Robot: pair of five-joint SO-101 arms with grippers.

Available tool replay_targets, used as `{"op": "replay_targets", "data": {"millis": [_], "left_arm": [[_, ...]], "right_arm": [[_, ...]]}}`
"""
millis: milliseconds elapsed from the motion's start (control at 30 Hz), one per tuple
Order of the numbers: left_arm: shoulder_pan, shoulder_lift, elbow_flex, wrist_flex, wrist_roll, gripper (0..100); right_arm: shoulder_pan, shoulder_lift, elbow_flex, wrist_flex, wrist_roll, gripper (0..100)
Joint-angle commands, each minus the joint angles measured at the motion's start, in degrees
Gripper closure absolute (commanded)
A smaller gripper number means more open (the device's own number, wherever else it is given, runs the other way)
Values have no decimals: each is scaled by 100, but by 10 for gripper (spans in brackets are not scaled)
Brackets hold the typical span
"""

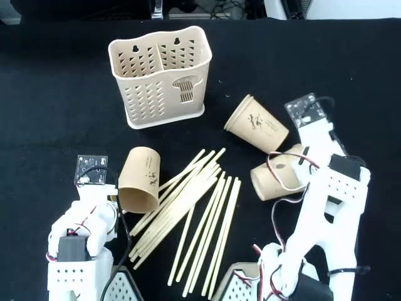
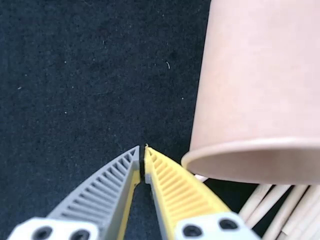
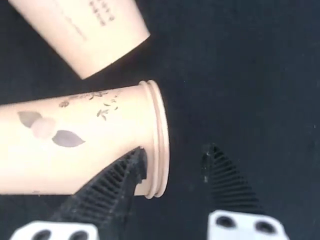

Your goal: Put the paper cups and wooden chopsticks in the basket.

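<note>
Light, crushable paper cup (image 3: 75, 142) at three o'clock was bracketed at its stiffer rim (image 3: 158, 135), the likeliest hold, by the spread right gripper (image 3: 175, 150), left gripper (image 2: 142, 150) pinched empty.

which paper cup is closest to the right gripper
The cup lying on its side with its rim at the open right gripper; the other two lie further off, one towards the basket, one by the chopsticks.

White arms (image 1: 326, 207); ribbed grey-and-yellow left pincer (image 2: 142, 152)
</note>
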Motion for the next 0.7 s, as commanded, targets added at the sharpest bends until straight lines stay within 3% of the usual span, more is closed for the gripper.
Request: {"op": "replay_targets", "data": {"millis": [0,100,267,433,667], "left_arm": [[31,-44,84,88,44,967],[31,-44,84,88,44,967],[31,-44,84,88,44,967],[31,-44,84,88,44,967],[40,-44,84,88,44,967]], "right_arm": [[-167,338,40,352,563,874],[-211,338,-4,659,765,984],[-211,338,40,738,738,985],[-193,110,-84,853,176,986],[-246,-1938,-110,1890,-176,986]]}}
